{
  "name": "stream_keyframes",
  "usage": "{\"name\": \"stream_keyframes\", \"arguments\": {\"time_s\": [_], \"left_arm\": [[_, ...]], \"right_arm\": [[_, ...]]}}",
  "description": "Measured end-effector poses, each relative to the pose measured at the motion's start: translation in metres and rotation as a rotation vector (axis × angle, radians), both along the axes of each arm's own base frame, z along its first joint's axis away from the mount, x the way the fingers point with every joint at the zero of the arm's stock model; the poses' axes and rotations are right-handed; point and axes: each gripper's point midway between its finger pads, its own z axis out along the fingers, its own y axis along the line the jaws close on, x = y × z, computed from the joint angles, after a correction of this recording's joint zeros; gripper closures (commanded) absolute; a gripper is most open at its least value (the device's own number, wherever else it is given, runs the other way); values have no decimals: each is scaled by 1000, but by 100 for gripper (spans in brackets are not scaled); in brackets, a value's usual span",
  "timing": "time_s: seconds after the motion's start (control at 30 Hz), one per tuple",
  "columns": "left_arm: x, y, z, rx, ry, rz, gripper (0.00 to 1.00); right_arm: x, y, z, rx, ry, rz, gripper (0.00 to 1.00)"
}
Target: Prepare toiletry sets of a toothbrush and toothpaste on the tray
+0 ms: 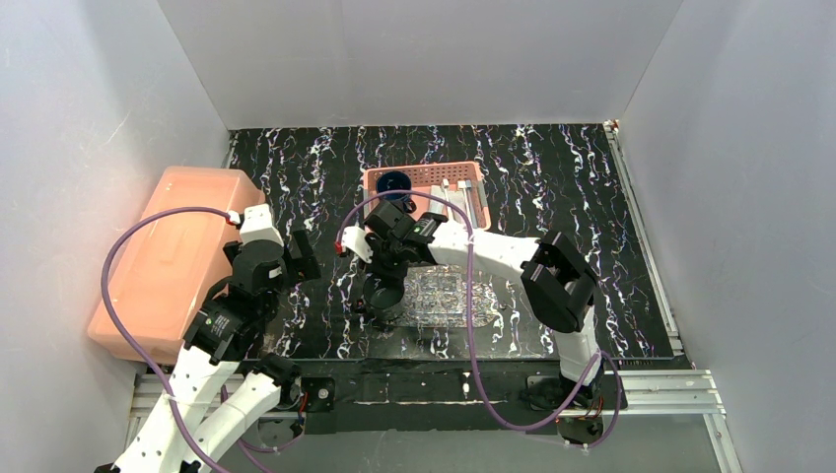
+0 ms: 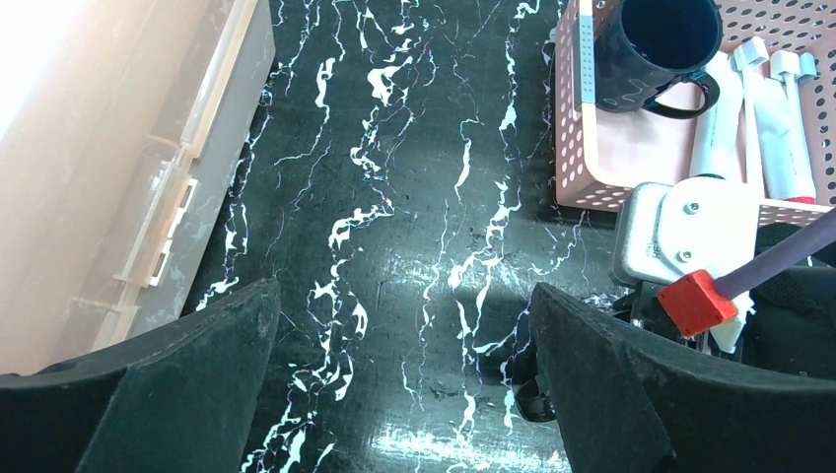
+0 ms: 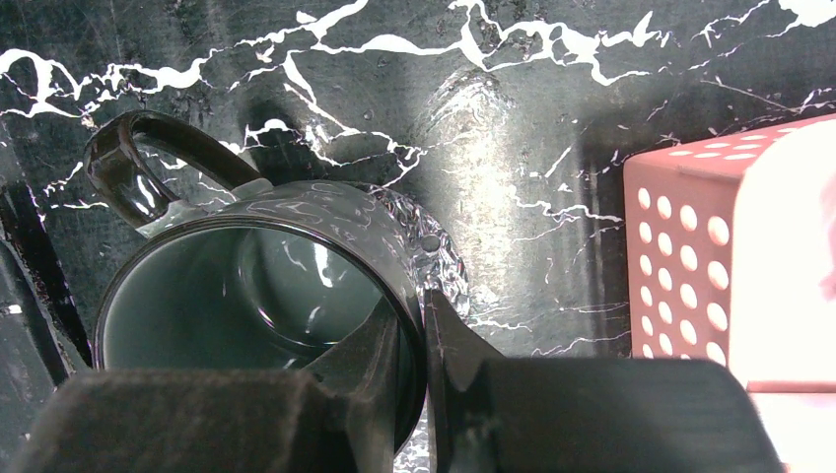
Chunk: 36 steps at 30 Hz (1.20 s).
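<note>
Though hidden overhead, right hand (image 3: 414,340) pinches mug (image 3: 296,209) rim on wrist view.

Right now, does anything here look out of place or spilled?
Nothing looks spilled or broken. One oddity: the right gripper pinches a dark glossy mug by its rim, one finger inside, at the left end of the glittery clear tray.
</note>
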Motion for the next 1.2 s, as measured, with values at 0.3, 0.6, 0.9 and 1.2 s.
{"name": "stream_keyframes", "arguments": {"time_s": [0.3, 0.6, 0.9, 1.2], "left_arm": [[0, 1, 0, 0, 1, 4, 2], [0, 1, -1, 0, 3, 3, 2], [0, 0, -1, 0, 4, 2, 2], [0, 0, -1, -2, 5, 0, 2]], "right_arm": [[6, -3, -1, 1, 6, -20, 99], [7, -4, -1, 16, 16, -30, 99], [7, -8, -1, 18, 14, -35, 99], [9, -11, -1, 17, 13, -43, 96]]}}
